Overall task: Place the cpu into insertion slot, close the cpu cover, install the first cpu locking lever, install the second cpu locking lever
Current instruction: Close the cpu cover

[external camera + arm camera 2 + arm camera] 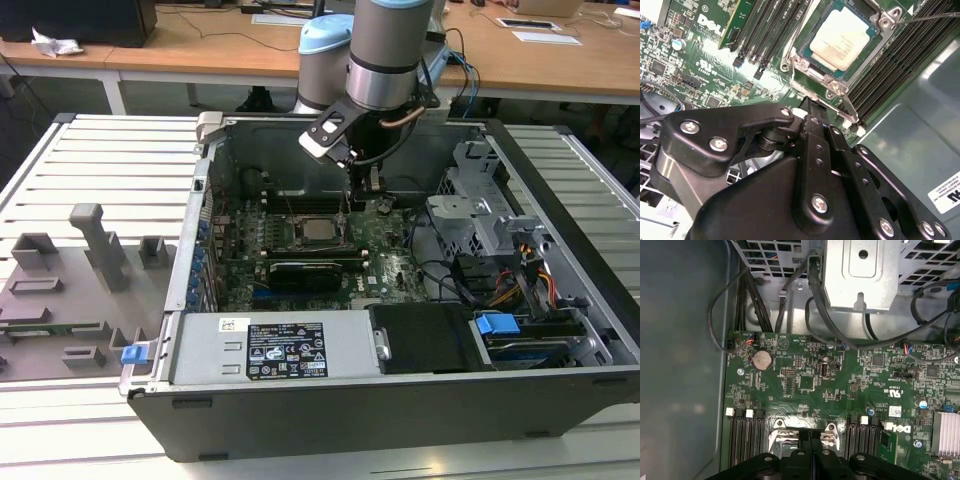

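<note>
While cpu (842, 37) sits in insertion slot (299, 233) | cpu cover (871, 50) up | gripper (810, 432) pressed together just beside

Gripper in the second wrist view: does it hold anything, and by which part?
Nothing visible is held. The gripper is shut, its tips beside the edge of the cpu cover; the cpu lies in the socket, apart from the gripper.

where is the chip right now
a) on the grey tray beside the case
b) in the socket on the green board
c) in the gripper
b, the chip lies flat inside the metal frame on the green board, not in the gripper.
</note>
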{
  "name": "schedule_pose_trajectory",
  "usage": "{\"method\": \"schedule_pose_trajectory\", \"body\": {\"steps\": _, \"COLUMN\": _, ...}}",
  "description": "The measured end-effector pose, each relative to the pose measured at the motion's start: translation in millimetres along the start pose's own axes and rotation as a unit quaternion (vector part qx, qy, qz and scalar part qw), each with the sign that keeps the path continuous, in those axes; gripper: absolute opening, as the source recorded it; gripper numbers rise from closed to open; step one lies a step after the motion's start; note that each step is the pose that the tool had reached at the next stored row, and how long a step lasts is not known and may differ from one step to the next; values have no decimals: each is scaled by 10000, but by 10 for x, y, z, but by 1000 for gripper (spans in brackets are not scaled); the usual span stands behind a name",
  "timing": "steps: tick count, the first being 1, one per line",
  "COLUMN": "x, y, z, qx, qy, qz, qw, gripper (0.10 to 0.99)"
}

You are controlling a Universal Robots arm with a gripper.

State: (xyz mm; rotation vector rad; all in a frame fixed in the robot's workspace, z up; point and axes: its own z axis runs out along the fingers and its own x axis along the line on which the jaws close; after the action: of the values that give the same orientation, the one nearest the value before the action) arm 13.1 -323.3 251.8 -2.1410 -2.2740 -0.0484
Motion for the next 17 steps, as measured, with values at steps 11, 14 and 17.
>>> {"method": "schedule_pose_trajectory", "body": {"steps": 11, "x": 6, "y": -123, "z": 30, "qx": 1, "qy": 0, "qz": -10, "qw": 10000, "gripper": 106}}
{"method": "schedule_pose_trajectory", "body": {"steps": 14, "x": 15, "y": -180, "z": 31, "qx": 0, "qy": 1, "qz": -11, "qw": 10000, "gripper": 106}}
{"method": "schedule_pose_trajectory", "body": {"steps": 17, "x": 33, "y": -248, "z": 31, "qx": 0, "qy": 1, "qz": -11, "qw": 10000, "gripper": 106}}
